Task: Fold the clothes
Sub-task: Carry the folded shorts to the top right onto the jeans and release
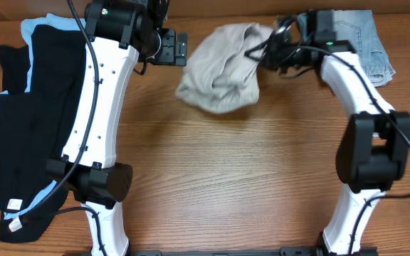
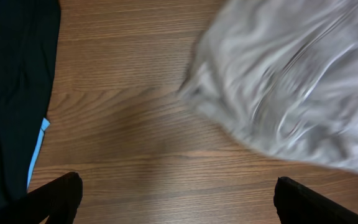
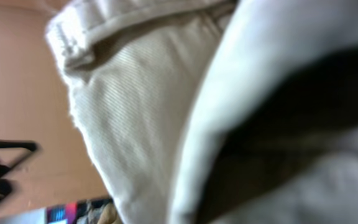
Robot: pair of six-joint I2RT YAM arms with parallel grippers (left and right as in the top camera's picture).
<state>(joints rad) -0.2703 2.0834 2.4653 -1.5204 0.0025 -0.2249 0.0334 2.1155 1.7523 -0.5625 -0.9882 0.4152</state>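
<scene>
The beige khaki shorts (image 1: 221,69) hang bunched at the back middle of the table, held up on their right side by my right gripper (image 1: 262,51), which is shut on them. The right wrist view is filled with their cloth and waistband seam (image 3: 135,106), and the fingers are hidden. The shorts show blurred in the left wrist view (image 2: 291,81). My left gripper (image 1: 176,48) is open and empty to their left, its fingertips (image 2: 176,196) above bare wood. Black garments with light-blue trim (image 1: 27,107) lie at the left. Pale blue denim shorts (image 1: 365,39) lie at the back right.
The wooden table (image 1: 240,178) spans the view. The black garment's edge with its light-blue trim (image 2: 17,93) shows at the left of the left wrist view. Both arm bases stand at the front edge.
</scene>
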